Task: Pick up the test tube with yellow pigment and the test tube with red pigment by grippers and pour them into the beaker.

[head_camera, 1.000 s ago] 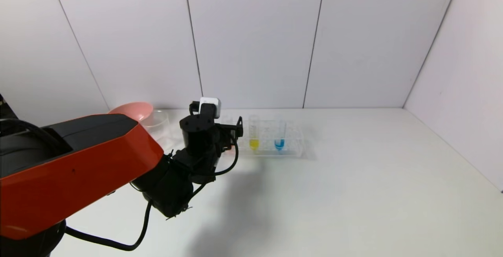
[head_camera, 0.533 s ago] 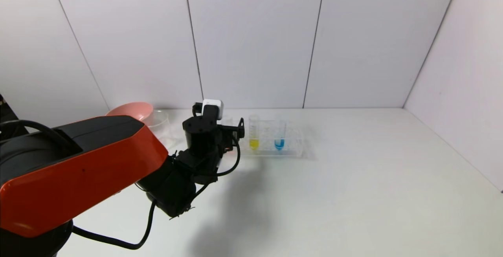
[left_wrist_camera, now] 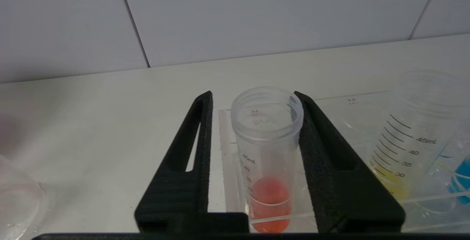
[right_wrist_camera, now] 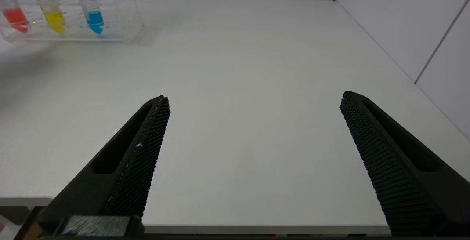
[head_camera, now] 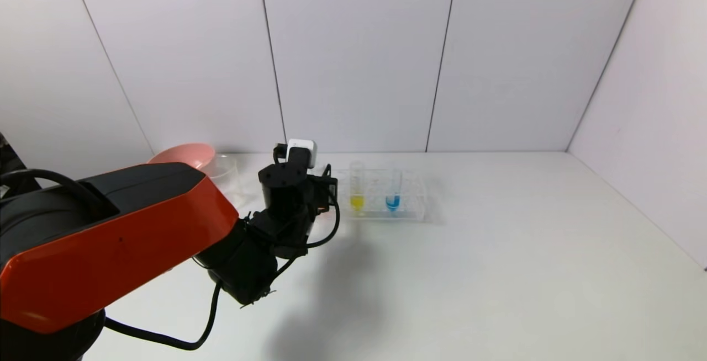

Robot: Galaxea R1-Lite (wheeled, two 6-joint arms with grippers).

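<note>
White panelled walls are seen behind a white tabletop (head_camera: 497, 250). The left end effector (left_wrist_camera: 257, 122) is spread around the test tube with red pigment (left_wrist_camera: 267, 152), one finger touching its rim, not yet clenched. At its 3 o'clock stands the test tube with yellow pigment (left_wrist_camera: 411, 137). Closing, then lifting, seems required next. The right end effector (right_wrist_camera: 253, 122) hangs released.

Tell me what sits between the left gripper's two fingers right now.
In the left wrist view, the test tube with red pigment stands in the clear rack between the left gripper fingers; one pad touches its rim, the other shows a gap.
</note>
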